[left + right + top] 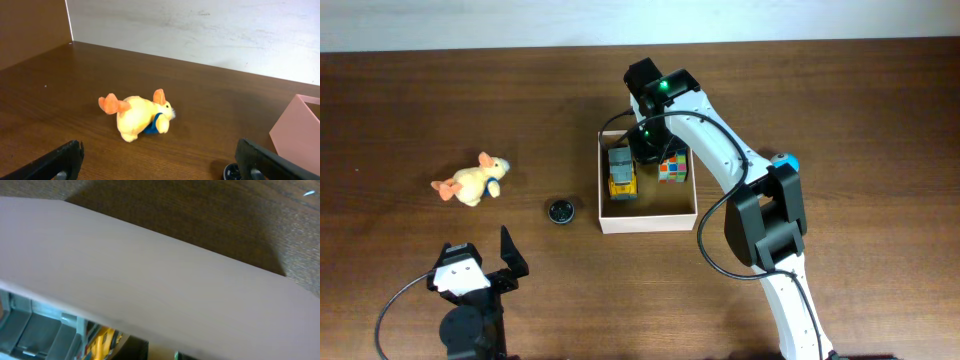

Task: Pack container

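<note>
Sitting near the middle of the brown surface (840, 100), the container (648, 220) holds a yellow toy truck (622, 172) and a colour cube (672, 167), so packing looks partly done, with a yellow plush duck (472, 181) and a small black round piece (560, 210) lying outside to its left. The right hand (648, 143) is open just a little and hangs over the container's far wall, just above the truck and cube; whether it pinches anything cannot be told. The left hand (478, 246), spread wide and empty, sits well apart at the near edge, facing the plush.
</note>
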`<state>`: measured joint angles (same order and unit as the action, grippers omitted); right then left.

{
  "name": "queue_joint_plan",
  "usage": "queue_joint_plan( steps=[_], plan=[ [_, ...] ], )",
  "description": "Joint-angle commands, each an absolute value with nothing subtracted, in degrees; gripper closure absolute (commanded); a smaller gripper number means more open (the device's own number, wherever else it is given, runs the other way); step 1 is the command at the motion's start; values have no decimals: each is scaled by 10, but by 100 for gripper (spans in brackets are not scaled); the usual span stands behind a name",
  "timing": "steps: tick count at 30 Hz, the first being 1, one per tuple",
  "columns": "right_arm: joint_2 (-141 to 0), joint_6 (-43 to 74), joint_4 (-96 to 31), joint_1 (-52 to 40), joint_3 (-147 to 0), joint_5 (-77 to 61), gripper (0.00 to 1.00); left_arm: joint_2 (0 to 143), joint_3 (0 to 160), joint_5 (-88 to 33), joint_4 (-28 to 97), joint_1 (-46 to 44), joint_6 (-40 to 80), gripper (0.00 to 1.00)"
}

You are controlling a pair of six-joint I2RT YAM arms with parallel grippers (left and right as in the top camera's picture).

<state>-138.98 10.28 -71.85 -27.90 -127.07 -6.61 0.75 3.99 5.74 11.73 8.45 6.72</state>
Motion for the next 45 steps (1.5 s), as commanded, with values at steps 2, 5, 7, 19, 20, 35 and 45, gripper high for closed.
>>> queue_joint_plan(
  steps=[2,5,7,19,20,35,45],
  plan=[
    [-1400,93,-721,-284,-1265,-51,84,7,35,47,115,88,66,1],
    [-1400,78,-722,-284,-1265,-51,84,7,35,47,115,88,66,1],
    [-1400,74,-722,-284,-1265,-43,84,7,35,47,115,88,66,1],
    [-1400,62,-722,-284,-1265,-38,84,7,35,47,115,88,66,1],
    [-1400,62,-722,-284,-1265,-38,84,7,35,47,115,88,66,1],
    [-1400,53,-722,-279,-1265,-30,84,7,35,47,115,88,66,1],
    [-1400,53,-718,-302,-1265,-75,84,7,35,47,115,88,66,1]
  ],
)
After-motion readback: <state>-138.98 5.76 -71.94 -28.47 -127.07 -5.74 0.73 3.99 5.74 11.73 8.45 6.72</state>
